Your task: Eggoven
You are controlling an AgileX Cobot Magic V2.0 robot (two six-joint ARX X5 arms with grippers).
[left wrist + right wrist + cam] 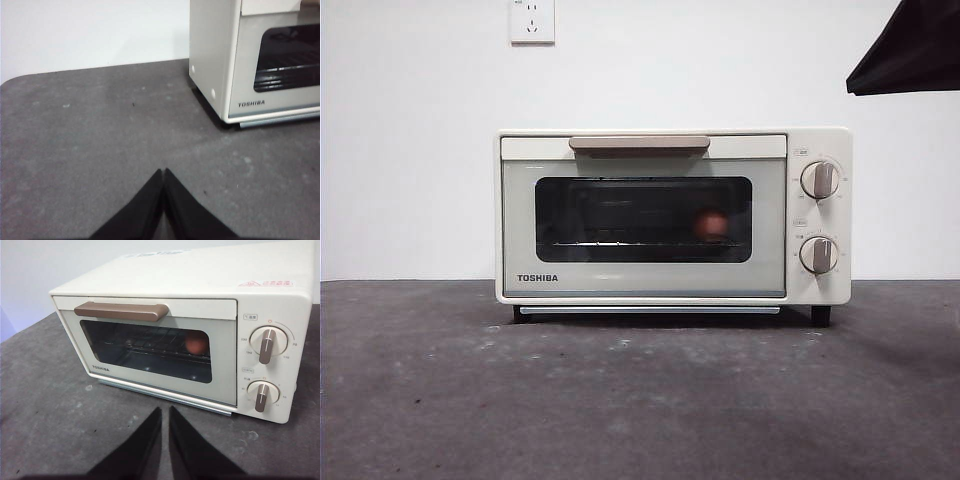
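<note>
Left gripper (164, 172) low over grey table (100, 130), jaws closed, tips touching. Cream oven (235, 60) stands well apart ahead, door shut, TOSHIBA mark on front. White wall (90, 35) behind.

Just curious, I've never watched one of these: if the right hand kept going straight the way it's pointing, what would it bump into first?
Probably the toaster oven: the right hand points at its closed glass door, low down.
</note>
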